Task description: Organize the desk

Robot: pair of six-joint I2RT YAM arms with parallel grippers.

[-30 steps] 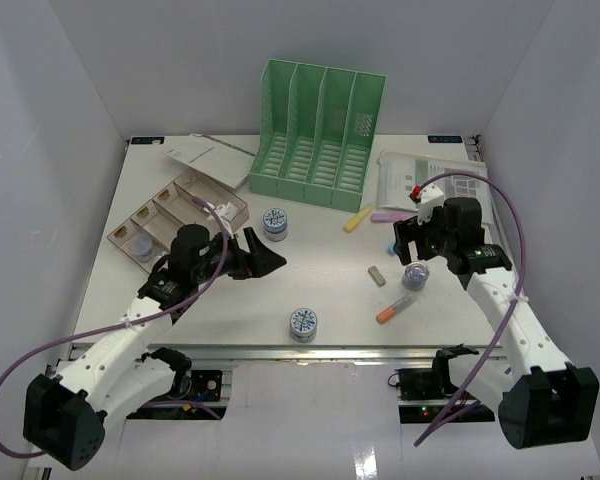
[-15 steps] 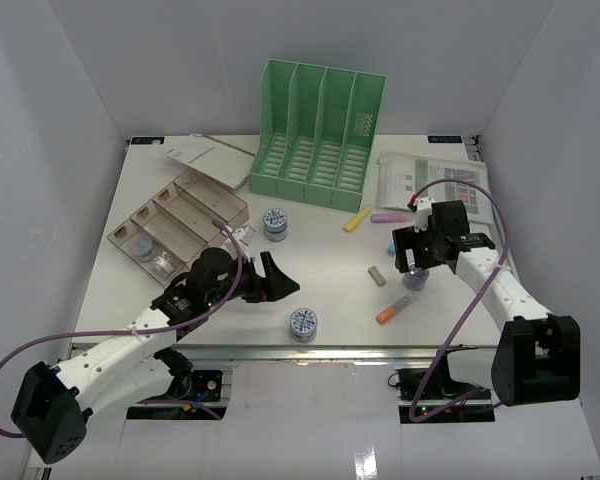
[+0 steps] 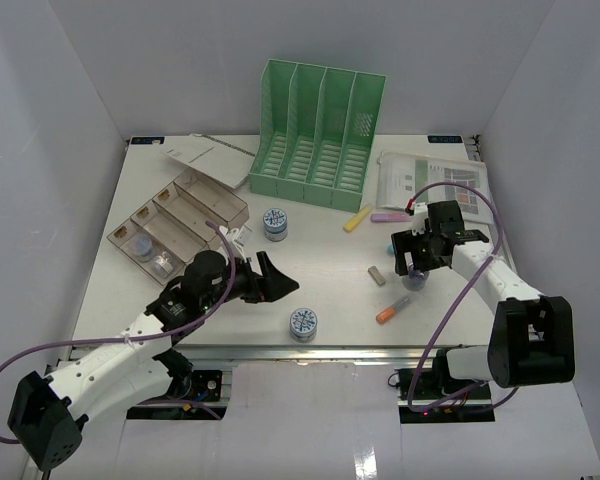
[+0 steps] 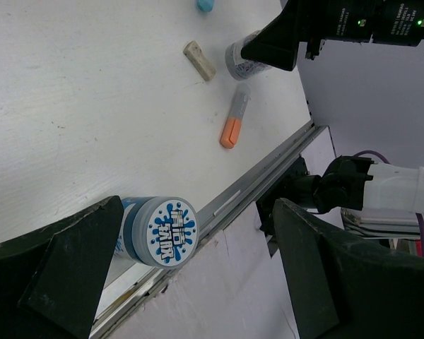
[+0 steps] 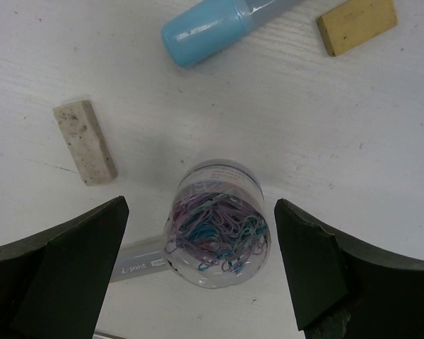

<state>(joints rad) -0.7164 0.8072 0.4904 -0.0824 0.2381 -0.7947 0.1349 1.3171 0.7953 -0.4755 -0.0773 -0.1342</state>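
Right end effector (image 5: 199,212) hangs open, pointing down over the paperclip jar (image 5: 219,233).

Green file rack (image 3: 320,130); white desk (image 3: 340,290); blue-splatter jar lid (image 4: 171,231); orange-capped marker (image 4: 234,119).

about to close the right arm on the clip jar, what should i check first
1. right fingers open: ok
2. paper clip jar centred between them: ok
3. jar upright on the desk: ok
4. eraser apart from the jar: ok
5. marker free of the jar's base: cannot tell
6. left fingers open, away by the blue-lidded jar: ok
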